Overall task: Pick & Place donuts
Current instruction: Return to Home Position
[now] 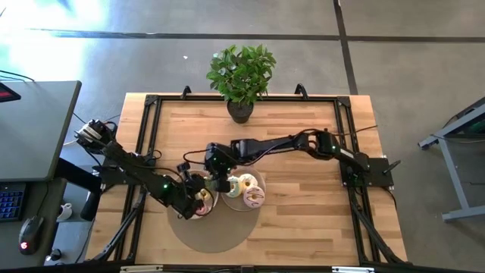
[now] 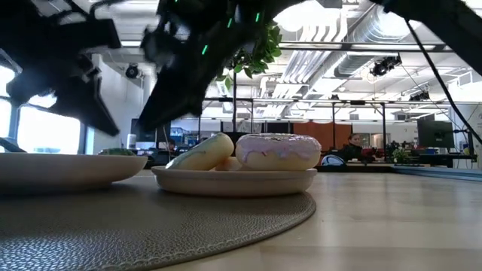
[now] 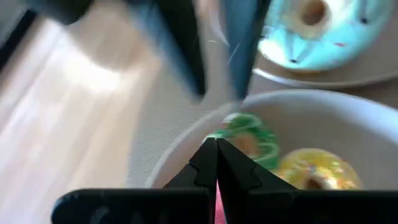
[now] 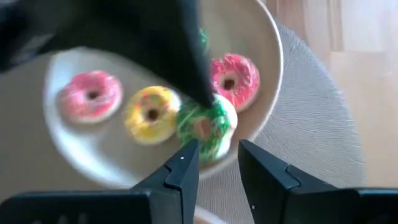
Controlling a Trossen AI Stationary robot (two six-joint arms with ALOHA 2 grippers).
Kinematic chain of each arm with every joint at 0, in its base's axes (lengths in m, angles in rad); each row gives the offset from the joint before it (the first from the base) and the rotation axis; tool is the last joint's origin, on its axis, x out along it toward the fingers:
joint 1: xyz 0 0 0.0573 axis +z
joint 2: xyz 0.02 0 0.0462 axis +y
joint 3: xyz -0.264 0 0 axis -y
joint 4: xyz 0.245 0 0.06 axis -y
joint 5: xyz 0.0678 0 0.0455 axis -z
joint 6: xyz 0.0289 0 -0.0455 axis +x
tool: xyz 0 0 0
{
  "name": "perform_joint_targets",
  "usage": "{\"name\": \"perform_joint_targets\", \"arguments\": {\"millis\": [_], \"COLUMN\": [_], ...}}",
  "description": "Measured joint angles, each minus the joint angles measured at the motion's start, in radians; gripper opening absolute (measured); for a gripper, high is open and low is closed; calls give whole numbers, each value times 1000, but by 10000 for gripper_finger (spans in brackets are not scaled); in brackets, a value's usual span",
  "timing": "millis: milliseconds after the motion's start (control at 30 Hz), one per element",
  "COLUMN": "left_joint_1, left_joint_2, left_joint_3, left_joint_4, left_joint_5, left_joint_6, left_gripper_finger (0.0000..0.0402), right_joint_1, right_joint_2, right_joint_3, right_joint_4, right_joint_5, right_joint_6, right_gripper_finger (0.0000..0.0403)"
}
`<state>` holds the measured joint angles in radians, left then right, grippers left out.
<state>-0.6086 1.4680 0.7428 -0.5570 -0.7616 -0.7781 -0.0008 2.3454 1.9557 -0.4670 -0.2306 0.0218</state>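
Dark fingers of the left gripper point(image 3: 214, 149) are pressed tip to tip with nothing between them, poised just over the left plate point(image 4: 81, 144), directly above the mini green donut point(image 4: 205, 124). That donut lies touching a mini yellow donut point(image 4: 152, 114); a mini pink donut point(image 4: 90, 93) sits on the yellow one's far side, and another pink-iced mini donut point(image 4: 233, 78) lies near the rim beside the green one. In the high view the left arm runs from its base at the table's point(image 1: 303, 212) 9 o'clock edge toward 5 o'clock, sloping down over the plate. The right gripper point(image 4: 217, 149) hangs at about 1 o'clock of the same plate, fingers parted by a narrow gap and holding nothing; its arm reaches from the 3 o'clock edge toward 9 o'clock, the wrist bent downward. At 2 o'clock of the left plate stands the right plate point(image 2: 233, 182), bearing a large pink-iced donut point(image 2: 279, 150) lying flat and a white-green donut point(image 2: 202, 152) tilted against it. Both plates rest on a round grey mat point(image 2: 151, 226). A potted plant point(image 1: 242, 72) stands at the table's 12 o'clock edge.
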Motion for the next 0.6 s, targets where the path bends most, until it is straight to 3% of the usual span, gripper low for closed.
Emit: {"name": "perform_joint_targets", "arguments": {"millis": [133, 233, 400, 500, 600], "left_joint_1": [0, 0, 0, 0, -12], "left_joint_2": [-94, -192, -414, -556, -699], "left_joint_3": [68, 118, 155, 153, 150], "left_joint_4": [-230, -441, -619, -660, -675], "left_joint_5": [-84, -149, -186, -160, -133], "left_joint_6": [-182, -271, -284, -285, -278], "left_gripper_finger": [0, 0, 0, 0, 0], "right_joint_1": [-15, -21, -20, -34, -64], "right_joint_2": [-131, -249, -442, -563, -699], "right_joint_3": [31, 32, 18, -74, -274], "right_joint_4": [-222, -368, -547, -555, -430], "right_joint_5": [19, 135, 332, 327, 249], "right_joint_6": [-98, -110, -161, -169, -172], "right_gripper_finger": [108, 106, 95, 84, 70]}}
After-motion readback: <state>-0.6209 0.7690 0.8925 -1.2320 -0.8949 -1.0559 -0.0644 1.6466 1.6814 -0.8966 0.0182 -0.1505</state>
